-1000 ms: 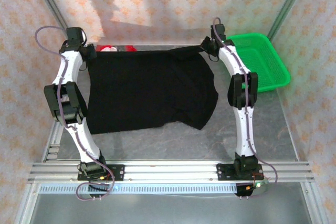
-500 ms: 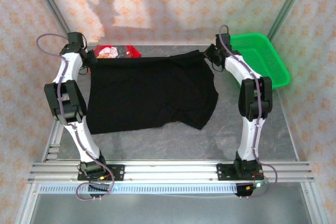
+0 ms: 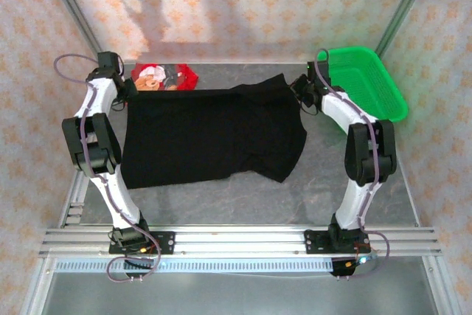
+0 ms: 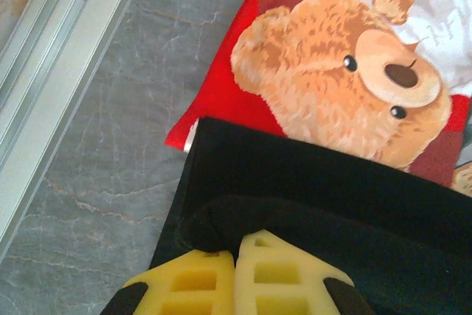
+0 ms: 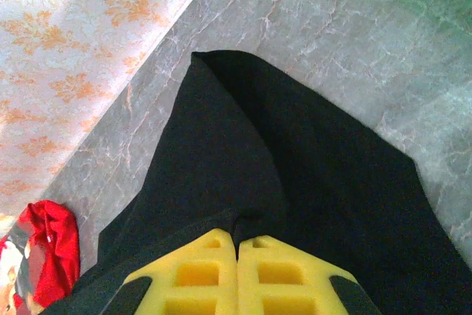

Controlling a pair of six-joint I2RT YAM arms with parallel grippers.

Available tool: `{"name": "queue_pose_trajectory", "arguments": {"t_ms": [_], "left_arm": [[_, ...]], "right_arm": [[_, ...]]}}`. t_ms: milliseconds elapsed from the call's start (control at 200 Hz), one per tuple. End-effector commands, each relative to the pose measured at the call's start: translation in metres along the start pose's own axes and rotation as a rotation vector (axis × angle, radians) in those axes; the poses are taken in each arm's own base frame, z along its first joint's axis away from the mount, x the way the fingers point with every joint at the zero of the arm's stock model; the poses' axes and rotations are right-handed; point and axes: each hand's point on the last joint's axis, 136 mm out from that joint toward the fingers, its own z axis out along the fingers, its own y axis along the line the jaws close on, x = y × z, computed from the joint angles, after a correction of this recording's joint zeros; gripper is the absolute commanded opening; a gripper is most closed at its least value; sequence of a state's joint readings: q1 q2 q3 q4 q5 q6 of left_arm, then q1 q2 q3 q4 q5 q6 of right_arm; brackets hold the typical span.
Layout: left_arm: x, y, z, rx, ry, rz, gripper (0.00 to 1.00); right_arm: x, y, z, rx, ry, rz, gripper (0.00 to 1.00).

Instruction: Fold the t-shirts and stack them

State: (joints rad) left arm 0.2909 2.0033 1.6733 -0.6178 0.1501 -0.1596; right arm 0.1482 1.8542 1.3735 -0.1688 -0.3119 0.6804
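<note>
Left hand clamped on far-left corner of black t-shirt; that corner overlaps red t-shirt. Black t-shirt spread mid-surface, bare room along its near hem. Right hand pinches far-right corner, near green basket.

A large plain black cloth t-shirt is spread on the grey marbled surface, its far edge clamped at the corners by the left jaws and the right jaws. A small red printed cloth t-shirt is seen just behind its far-left corner, and a green plastic mesh basket at the far right.
</note>
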Motion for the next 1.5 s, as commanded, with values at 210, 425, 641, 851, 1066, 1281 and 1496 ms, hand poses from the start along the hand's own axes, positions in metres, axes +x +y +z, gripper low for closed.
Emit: {"name": "queue_pose_trajectory", "arguments": {"t_ms": [210, 425, 641, 851, 1066, 1281, 1496], "left_arm": [[0.007, 0.032, -0.007, -0.098, 0.004, -0.015, 0.00], [0.015, 0.038, 0.002, -0.129, 0.030, 0.000, 0.00], [0.026, 0.040, 0.013, -0.137, 0.068, 0.006, 0.00], [0.038, 0.044, 0.021, -0.159, 0.115, 0.014, 0.00], [0.052, 0.051, 0.027, -0.188, 0.159, 0.025, 0.00], [0.067, 0.056, 0.034, -0.219, 0.222, 0.009, 0.00], [0.079, 0.060, 0.044, -0.238, 0.276, 0.002, 0.00]], "right_arm": [[0.015, -0.013, -0.032, -0.009, -0.008, 0.080, 0.00], [0.032, -0.022, -0.038, 0.001, 0.022, 0.114, 0.00], [0.047, -0.032, -0.038, 0.023, 0.046, 0.141, 0.00], [0.054, -0.040, -0.036, 0.044, 0.062, 0.149, 0.00], [0.064, -0.049, -0.030, 0.072, 0.083, 0.161, 0.00], [0.067, -0.057, -0.030, 0.097, 0.078, 0.165, 0.00], [0.070, -0.061, -0.027, 0.111, 0.086, 0.167, 0.00]]}}
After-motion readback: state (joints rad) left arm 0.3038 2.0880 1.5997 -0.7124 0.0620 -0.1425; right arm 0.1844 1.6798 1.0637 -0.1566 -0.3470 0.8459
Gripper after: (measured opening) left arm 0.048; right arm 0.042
